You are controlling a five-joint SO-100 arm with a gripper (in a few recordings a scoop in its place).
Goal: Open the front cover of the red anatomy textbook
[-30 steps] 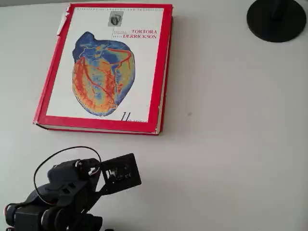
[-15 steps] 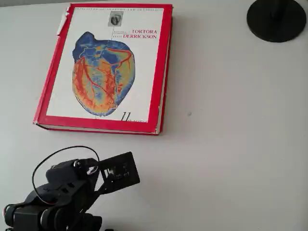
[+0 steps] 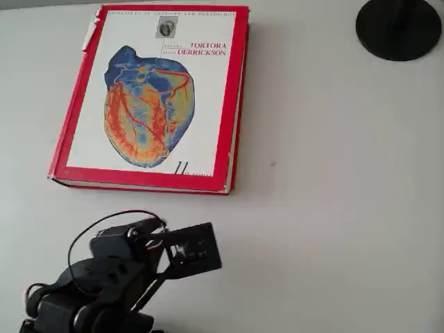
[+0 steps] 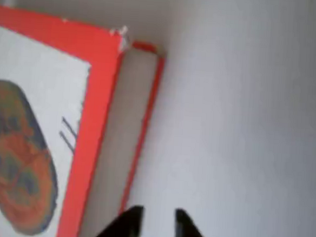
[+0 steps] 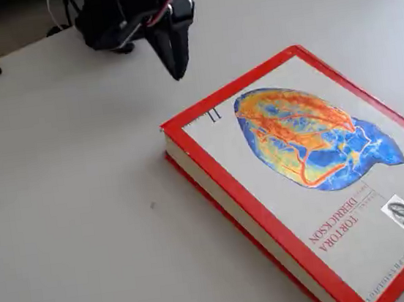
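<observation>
My gripper [image 4: 156, 227] had swung toward the book's page edge since a second ago, empty, its 2 fingers slightly parted above the table [image 3: 333, 208]. Beyond it, the red anatomy textbook [image 3: 149, 97] lay closed, the front cover [image 5: 315, 174] untouched. The wrist view was blurred.

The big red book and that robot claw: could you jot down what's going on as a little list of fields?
book: red anatomy textbook lying flat on the white table, closed
front cover: up, showing a blue and orange heart picture
page edges: facing right in the overhead view
gripper: in the air near the book's corner, apart from it, holding nothing
fingers: narrow gap between the tips in the wrist view
other: black round base at the table's far corner
</observation>
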